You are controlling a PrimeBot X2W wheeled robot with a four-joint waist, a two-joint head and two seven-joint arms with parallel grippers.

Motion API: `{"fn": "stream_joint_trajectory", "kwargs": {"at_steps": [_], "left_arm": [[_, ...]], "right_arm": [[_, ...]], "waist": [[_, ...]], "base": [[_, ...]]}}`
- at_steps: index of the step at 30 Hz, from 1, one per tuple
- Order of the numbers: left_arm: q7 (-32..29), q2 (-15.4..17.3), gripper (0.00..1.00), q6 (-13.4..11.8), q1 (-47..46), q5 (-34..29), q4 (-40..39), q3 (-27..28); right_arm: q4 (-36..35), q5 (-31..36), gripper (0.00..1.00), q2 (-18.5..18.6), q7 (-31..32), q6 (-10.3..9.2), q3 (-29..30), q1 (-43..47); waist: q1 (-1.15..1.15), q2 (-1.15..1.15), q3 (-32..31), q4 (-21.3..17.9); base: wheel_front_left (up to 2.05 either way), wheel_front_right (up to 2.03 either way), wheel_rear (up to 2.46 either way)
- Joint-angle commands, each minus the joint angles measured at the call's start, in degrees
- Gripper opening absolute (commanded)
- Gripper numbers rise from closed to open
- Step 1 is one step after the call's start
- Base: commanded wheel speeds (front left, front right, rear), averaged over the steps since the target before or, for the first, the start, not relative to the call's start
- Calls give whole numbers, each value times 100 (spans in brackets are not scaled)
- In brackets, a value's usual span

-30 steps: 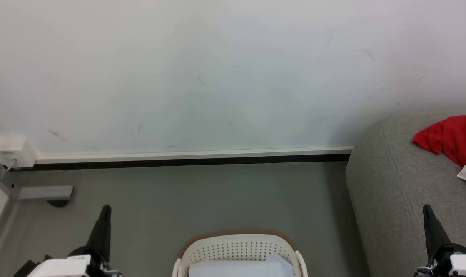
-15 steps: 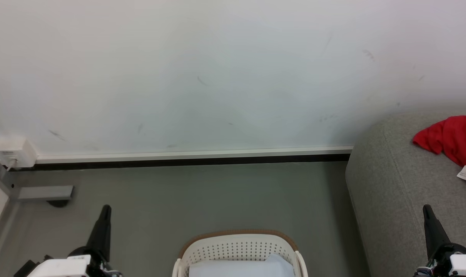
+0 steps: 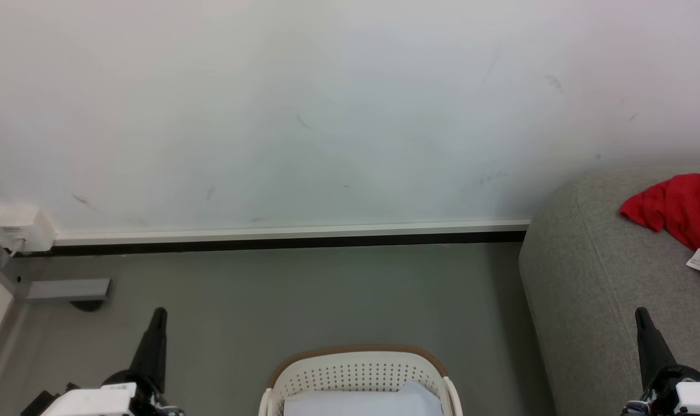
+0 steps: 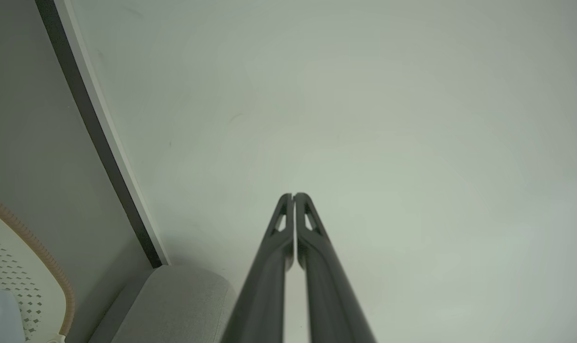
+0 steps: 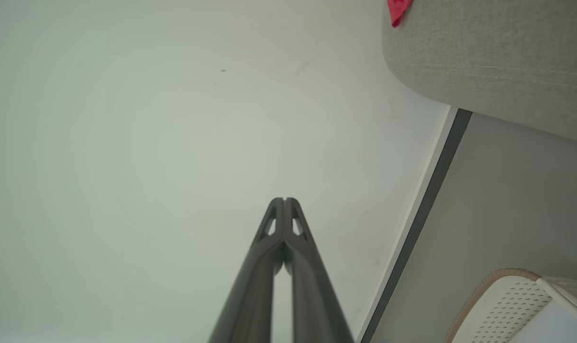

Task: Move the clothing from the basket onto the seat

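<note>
The clothing [image 3: 682, 211] lies on the seat [image 3: 592, 289]; job looks done (both end effectors [image 4: 294, 196] [image 5: 284, 200] pinched together, empty).

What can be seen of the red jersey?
The red jersey lies crumpled on the grey seat, cut off by the head view's right edge. Its cloth looks thin, bunched in folds. A white label tag sticks out at its lower edge, resting on the upholstery. Only the seat is seen touching it. The right wrist view catches one red corner at the seat's edge.
</note>
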State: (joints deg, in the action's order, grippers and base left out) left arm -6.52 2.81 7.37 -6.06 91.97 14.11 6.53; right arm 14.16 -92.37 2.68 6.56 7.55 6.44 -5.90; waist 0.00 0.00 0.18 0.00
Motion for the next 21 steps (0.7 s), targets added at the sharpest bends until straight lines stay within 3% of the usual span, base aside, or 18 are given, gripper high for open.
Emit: {"fn": "stream_joint_trajectory", "kwargs": {"at_steps": [1,21], "left_arm": [[-24,12,0,23,-40,80,-14,15],[-23,12,0,23,-40,81,-15,14]], "right_arm": [[-26,-10,0,38,15,-12,20,-72],[-25,-10,0,38,14,-12,19,-72]], "waist": [[0,0,0,0],[0,0,0,0]], "base": [[0,0,0],[0,0,0]]}}
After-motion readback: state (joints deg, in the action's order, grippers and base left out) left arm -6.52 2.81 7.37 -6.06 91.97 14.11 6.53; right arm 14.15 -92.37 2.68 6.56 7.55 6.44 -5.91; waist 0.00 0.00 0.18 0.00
